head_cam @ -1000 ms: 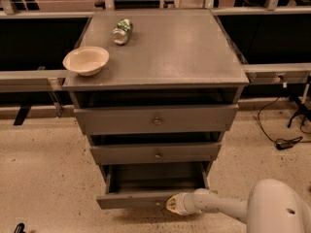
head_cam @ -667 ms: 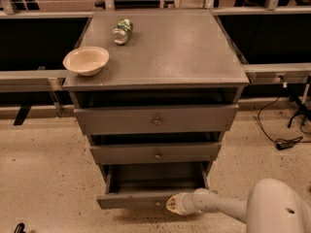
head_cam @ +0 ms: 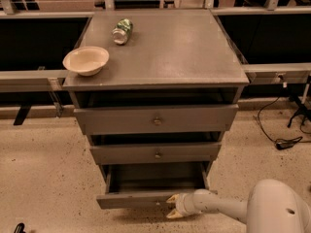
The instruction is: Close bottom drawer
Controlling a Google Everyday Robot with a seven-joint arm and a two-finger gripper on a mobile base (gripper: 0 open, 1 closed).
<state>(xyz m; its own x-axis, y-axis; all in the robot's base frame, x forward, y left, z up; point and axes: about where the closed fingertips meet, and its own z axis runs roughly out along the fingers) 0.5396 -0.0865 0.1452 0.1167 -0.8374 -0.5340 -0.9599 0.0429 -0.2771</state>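
The bottom drawer [head_cam: 130,199] of the grey cabinet stands pulled out, its slim front panel nearest the floor and its plain grey inside [head_cam: 155,177] showing. My gripper [head_cam: 172,206] is low at the right part of that front panel, reaching in from the right on a white arm [head_cam: 218,207]. Its two pale fingertips [head_cam: 172,197] are spread apart, one up at the panel and one below it, holding nothing. The drawer's knob shows just left of the fingertips.
The middle drawer [head_cam: 156,153] and top drawer [head_cam: 155,120] stick out slightly. A cream bowl [head_cam: 86,59] and a green can [head_cam: 122,31] lying on its side are on the cabinet top [head_cam: 184,52]. Cables [head_cam: 284,142] lie on the floor at right.
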